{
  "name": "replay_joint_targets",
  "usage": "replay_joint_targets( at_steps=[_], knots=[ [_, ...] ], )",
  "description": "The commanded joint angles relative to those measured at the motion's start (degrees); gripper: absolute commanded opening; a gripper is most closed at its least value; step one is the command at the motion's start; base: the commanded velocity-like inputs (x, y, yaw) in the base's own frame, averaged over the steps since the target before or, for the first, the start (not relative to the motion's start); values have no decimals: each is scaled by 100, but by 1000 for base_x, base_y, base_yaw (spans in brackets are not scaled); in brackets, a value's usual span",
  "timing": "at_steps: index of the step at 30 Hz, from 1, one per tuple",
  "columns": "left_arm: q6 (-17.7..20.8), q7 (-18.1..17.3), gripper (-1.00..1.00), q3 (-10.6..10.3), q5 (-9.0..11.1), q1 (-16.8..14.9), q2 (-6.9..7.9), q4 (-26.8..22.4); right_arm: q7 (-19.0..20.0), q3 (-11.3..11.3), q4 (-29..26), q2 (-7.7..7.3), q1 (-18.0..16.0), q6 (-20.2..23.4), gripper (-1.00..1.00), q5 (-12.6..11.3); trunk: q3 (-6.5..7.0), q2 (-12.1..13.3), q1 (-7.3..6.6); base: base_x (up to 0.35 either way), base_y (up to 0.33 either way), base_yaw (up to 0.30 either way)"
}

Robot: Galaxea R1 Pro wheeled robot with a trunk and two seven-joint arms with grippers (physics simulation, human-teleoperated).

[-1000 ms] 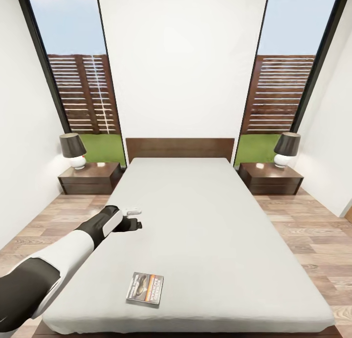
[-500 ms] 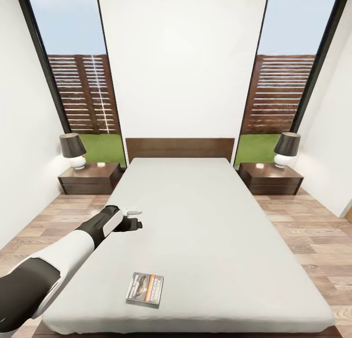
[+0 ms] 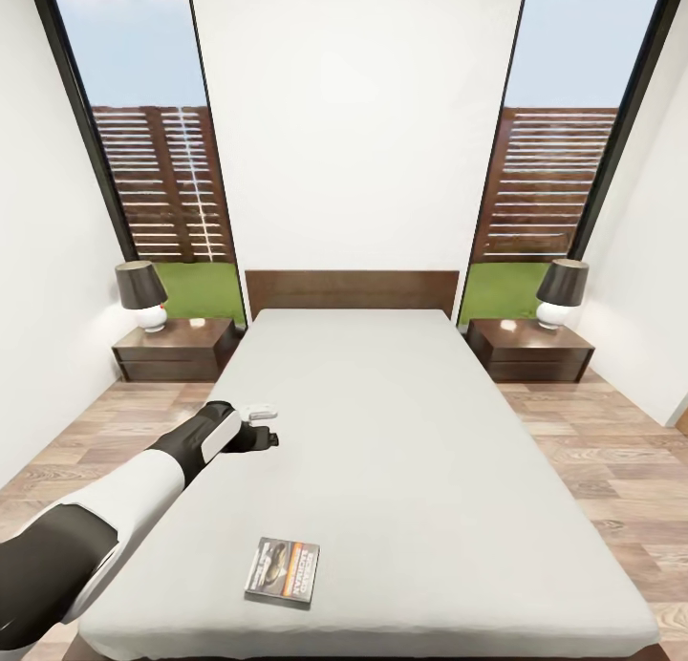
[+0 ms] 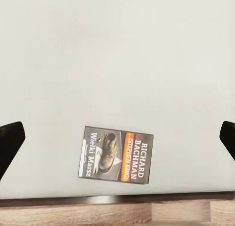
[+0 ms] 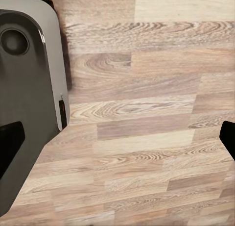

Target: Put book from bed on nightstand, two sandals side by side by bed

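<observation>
I'm at the foot of the bed [image 3: 382, 432], and the book [image 3: 282, 571] lies flat on the mattress at about 7 o'clock in the head view, close to the near edge. My left gripper [image 3: 264, 426] hangs over the mattress up at 12 o'clock from the book, well apart from it, and its wrist view looks down on the book [image 4: 115, 155] between dark fingertips [image 4: 10, 140] spread wide and holding nothing. The right gripper [image 5: 117, 138] also looks spread wide, pointed at bare floor [image 5: 147, 113].

To do the pick well, I'd draw the left arm back toward me until the cover sits midway between the fingers, then lower. The book is thin and flat, so I'd expect to need one finger under an edge. The left nightstand [image 3: 177, 348] at 10 o'clock seems the nearer drop.
</observation>
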Motion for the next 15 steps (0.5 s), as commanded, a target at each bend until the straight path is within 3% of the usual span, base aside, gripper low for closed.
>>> replay_joint_targets(
  at_steps=[1,15],
  knots=[
    [19,45,100,-39,61,-5,5,-15,-22,-48,18,-4,-8,6,100,56,-13,-13,4,11,0,0],
    [32,19,100,-28,53,-5,0,23,-20,-48,18,-3,13,6,100,65,-13,-13,4,3,0,0]
  ],
)
